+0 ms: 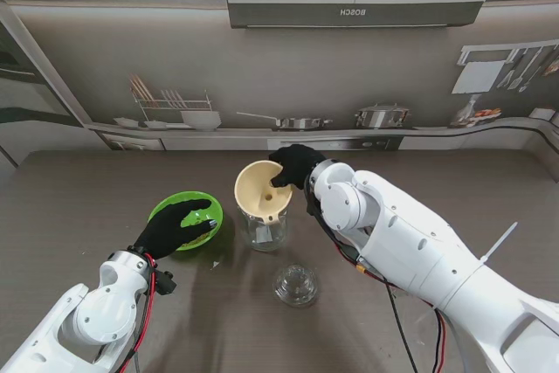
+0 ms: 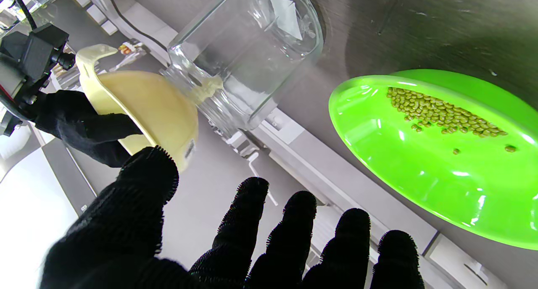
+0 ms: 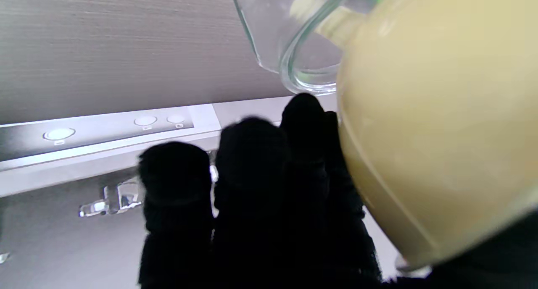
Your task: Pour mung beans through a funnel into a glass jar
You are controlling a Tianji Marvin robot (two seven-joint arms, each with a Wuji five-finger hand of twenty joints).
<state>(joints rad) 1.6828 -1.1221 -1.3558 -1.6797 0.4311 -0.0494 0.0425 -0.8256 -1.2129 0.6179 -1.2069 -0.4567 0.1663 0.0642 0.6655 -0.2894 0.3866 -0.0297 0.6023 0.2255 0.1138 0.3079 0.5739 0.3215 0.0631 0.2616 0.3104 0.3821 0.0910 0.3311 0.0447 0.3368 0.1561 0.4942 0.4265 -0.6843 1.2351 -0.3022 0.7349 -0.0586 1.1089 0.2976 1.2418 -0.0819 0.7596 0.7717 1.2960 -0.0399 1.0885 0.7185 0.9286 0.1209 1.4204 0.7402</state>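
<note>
A cream funnel (image 1: 263,191) sits tilted in the mouth of a clear glass jar (image 1: 265,229) at mid-table, its spout inside the neck. My right hand (image 1: 295,166) is shut on the funnel's far rim, thumb inside the cone. In the right wrist view the funnel (image 3: 437,129) fills the frame beside the jar mouth (image 3: 302,66). A green bowl (image 1: 187,218) with mung beans (image 2: 441,112) lies left of the jar. My left hand (image 1: 175,227) is over the bowl, fingers spread and open; its fingers (image 2: 248,234) hold nothing. The left wrist view also shows the jar (image 2: 248,58) and funnel (image 2: 147,108).
The jar's glass lid (image 1: 295,285) lies on the table nearer to me than the jar. A printed kitchen backdrop stands along the table's far edge. The right arm (image 1: 419,255) crosses the table's right side.
</note>
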